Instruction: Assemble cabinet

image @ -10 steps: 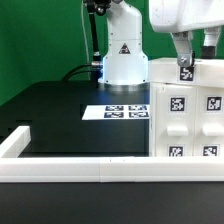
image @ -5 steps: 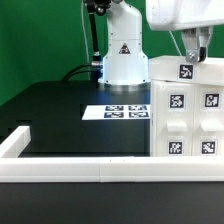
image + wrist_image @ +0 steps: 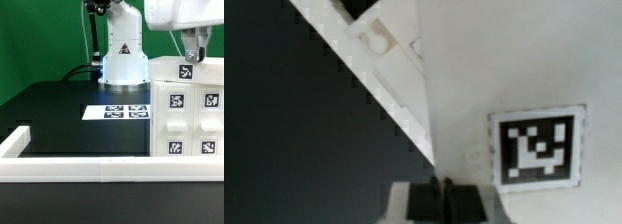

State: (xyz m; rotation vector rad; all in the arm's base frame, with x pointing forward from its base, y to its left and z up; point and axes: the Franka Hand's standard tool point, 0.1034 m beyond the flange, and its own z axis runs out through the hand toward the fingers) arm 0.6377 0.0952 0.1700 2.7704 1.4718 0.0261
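So the cabinet (image 3: 186,108) is standing on the black worktop (image 3: 60,120) over at the exterior view's right, right up against the long white border rail (image 3: 90,168) that runs along the near edge. It's a big white box with square tag markers all over its front face, plus one more tag up on top. The gripper (image 3: 193,47) hangs just above that top edge, with its fingers reaching down next to the top tag. In the wrist view the jaws (image 3: 441,202) look pretty much pressed together, only a thin dark line between them, with nothing held. The marker board (image 3: 113,111) lies flat on the worktop just beside the cabinet, in front of the arm's white base (image 3: 123,60).
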